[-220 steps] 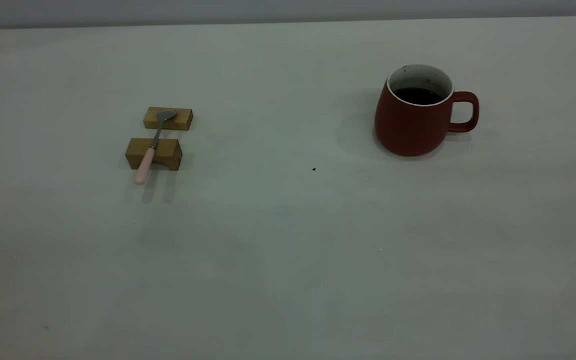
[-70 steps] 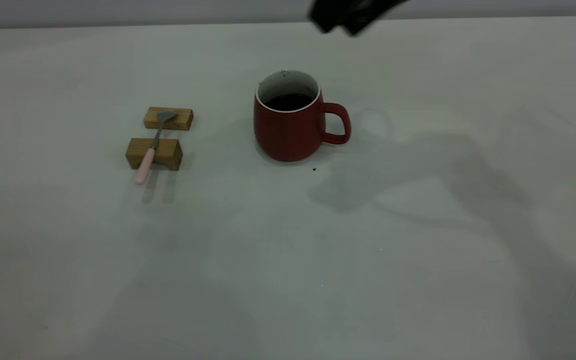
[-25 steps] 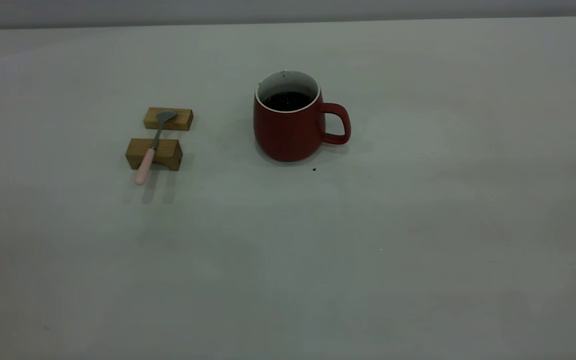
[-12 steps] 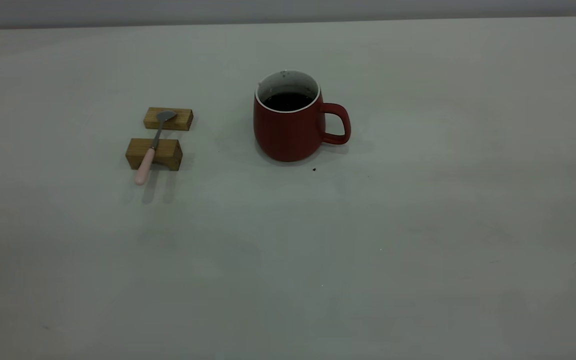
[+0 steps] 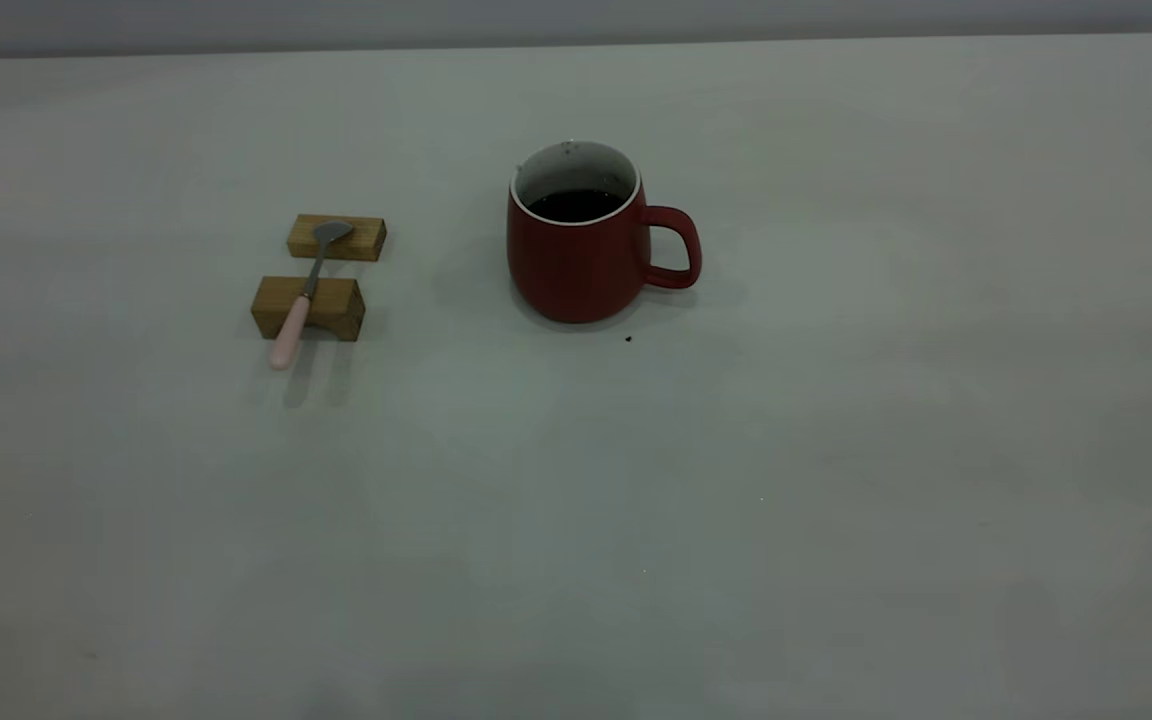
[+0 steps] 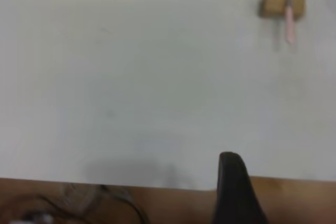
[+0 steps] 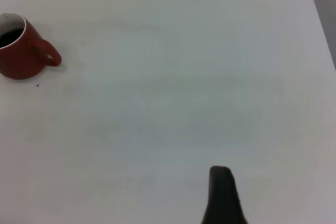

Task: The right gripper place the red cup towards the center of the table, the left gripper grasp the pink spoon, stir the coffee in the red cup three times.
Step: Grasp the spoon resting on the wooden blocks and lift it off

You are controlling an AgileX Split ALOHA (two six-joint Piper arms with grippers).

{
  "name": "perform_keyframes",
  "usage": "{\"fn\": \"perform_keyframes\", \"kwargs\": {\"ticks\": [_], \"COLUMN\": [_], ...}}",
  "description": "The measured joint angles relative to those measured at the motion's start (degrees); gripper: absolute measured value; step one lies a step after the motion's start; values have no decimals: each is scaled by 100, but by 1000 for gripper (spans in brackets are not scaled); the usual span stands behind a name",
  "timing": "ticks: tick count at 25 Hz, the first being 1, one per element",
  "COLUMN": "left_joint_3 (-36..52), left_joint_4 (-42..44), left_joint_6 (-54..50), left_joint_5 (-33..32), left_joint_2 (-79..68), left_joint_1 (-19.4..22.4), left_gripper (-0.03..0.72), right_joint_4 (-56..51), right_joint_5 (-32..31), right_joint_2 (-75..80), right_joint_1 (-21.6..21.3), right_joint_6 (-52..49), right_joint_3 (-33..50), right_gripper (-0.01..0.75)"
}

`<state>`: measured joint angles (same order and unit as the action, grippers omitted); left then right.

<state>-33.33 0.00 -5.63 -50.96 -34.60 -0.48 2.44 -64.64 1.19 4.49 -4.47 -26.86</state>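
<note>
Farthest left on the worktop point(image 5: 136, 520) the pink spoon point(image 5: 302, 297) lies bridged across two wooden blocks point(image 5: 321, 275), its grey bowl on the far block and its pale handle jutting past the near block toward the front edge. Nothing touches it. In the left wrist view the same spoon point(image 6: 289, 17) and blocks sit well away from the left pincer point(image 6: 236, 190), which hangs back over the worktop's near edge; only one dark finger shows there, so I cannot tell how far it is open, and it has hold of nothing visible.

Nearer the middle stands the red cup point(image 5: 586, 245), upright, its loop handle turned to the right, the coffee point(image 5: 576, 204) dark and level inside the white wall. A tiny dark speck lies just in front of its base. To the right the worktop is bare. The right pincer point(image 7: 223, 195) is off in the right wrist view, well apart from the cup point(image 7: 23, 48), again with one finger in sight, opening unknown, gripping nothing.

The cup placement looks done; the step in hand is fetching the spoon. The left pincer needs to travel to the blocks, straddle the pink handle where it overhangs, and close across its width.
</note>
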Motion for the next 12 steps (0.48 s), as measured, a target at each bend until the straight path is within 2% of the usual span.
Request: {"fn": "perform_keyframes", "kwargs": {"ticks": [5, 12], "left_joint_3": [-197, -864], "left_joint_4": [-873, -1482], "left_joint_6": [758, 1444], "left_joint_5": [920, 1647], "left_joint_2": [-1809, -4228], "left_joint_1": [0, -44], "left_gripper": [531, 531], "right_joint_4": [0, 0], "right_joint_5": [0, 0], "right_joint_2": [0, 0], "right_joint_1": [0, 0], "right_joint_6": [-5, -5], "right_joint_3": [0, 0], "right_gripper": [582, 582]}}
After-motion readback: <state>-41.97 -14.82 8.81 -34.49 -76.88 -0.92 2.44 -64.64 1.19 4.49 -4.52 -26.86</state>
